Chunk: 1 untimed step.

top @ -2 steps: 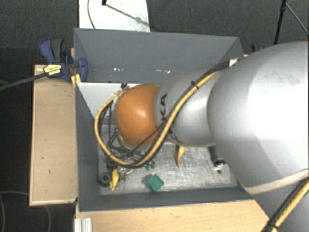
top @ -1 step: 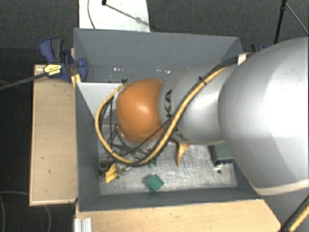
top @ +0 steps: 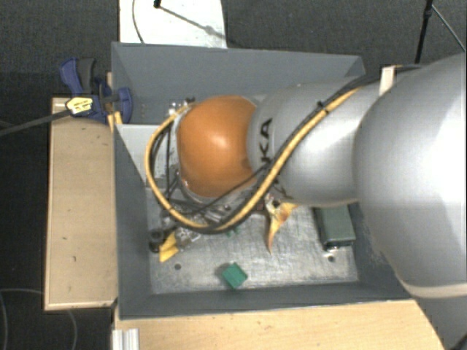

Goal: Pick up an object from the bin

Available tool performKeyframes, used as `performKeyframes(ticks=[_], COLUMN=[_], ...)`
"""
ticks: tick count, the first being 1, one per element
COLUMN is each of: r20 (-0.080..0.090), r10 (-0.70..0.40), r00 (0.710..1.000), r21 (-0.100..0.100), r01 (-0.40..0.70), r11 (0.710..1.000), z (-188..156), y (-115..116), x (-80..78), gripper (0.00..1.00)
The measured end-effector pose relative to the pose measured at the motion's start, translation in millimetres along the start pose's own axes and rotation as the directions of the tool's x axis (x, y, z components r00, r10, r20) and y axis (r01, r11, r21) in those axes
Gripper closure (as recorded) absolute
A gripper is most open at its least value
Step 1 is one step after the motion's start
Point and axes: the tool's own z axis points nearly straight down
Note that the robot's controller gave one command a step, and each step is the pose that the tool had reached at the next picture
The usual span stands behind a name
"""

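A dark part of my gripper point(top: 187, 211) shows over the left half of the bin floor. Just below and left of it is a small yellow finger of my gripper with a black bit point(top: 155, 239) beside it. A small green block point(top: 233, 275) lies near the bin's front wall, below the gripper and apart from it. The gripper's other finger, yellow-orange and curved, shows to the right, partly under the arm.
A dark grey-green box point(top: 336, 224) sits at the right of the bin floor with a small pale piece point(top: 331, 254) just in front of it. The arm and its orange cover hide the middle and back of the bin.
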Motion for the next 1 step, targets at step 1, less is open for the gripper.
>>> performKeyframes(ticks=[1], r20=[0.0], r10=[0.001], r00=[1.0], r21=[0.0], r01=[-0.001], r11=[1.0], z=[0.0], y=[0.0], x=[0.0], gripper=[1.0])
